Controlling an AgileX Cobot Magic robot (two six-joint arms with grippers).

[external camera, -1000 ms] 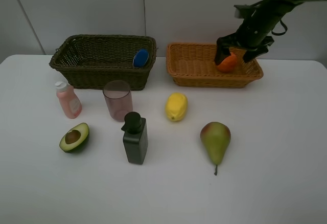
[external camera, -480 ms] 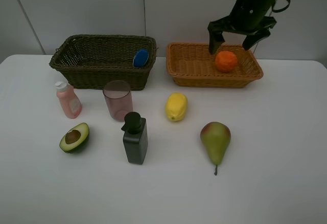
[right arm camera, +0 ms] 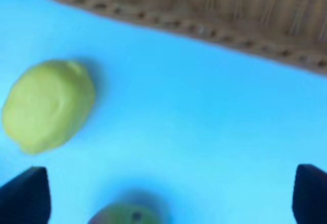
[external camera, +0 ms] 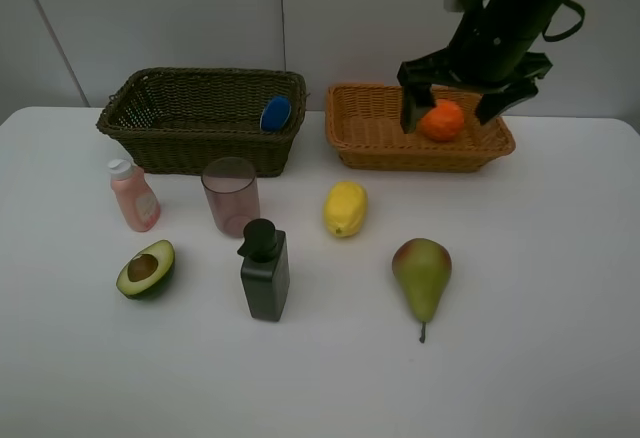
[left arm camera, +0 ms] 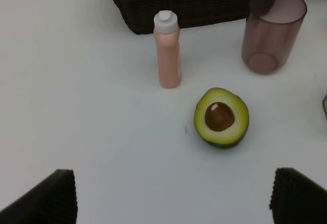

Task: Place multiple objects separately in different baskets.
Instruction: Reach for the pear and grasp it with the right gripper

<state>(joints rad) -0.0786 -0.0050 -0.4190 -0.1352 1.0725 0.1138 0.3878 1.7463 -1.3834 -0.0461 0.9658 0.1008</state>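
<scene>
The orange lies in the orange-tan basket. My right gripper hangs open above the table in front of it, holding nothing. A blue oval object rests in the dark basket. On the table stand the pink bottle, the cup and the black pump bottle. Lying nearby are the avocado half, lemon and pear. The left gripper is open above the table near the avocado half and pink bottle. The exterior view does not show it.
The right wrist view shows its gripper open, with the lemon, the pear's top and the basket's wall below. The white table has bare room at the right and front.
The right gripper was low around the orange in the orange-tan basket. It has risen off it and shifted slightly toward the front, leaving the orange in the basket.
</scene>
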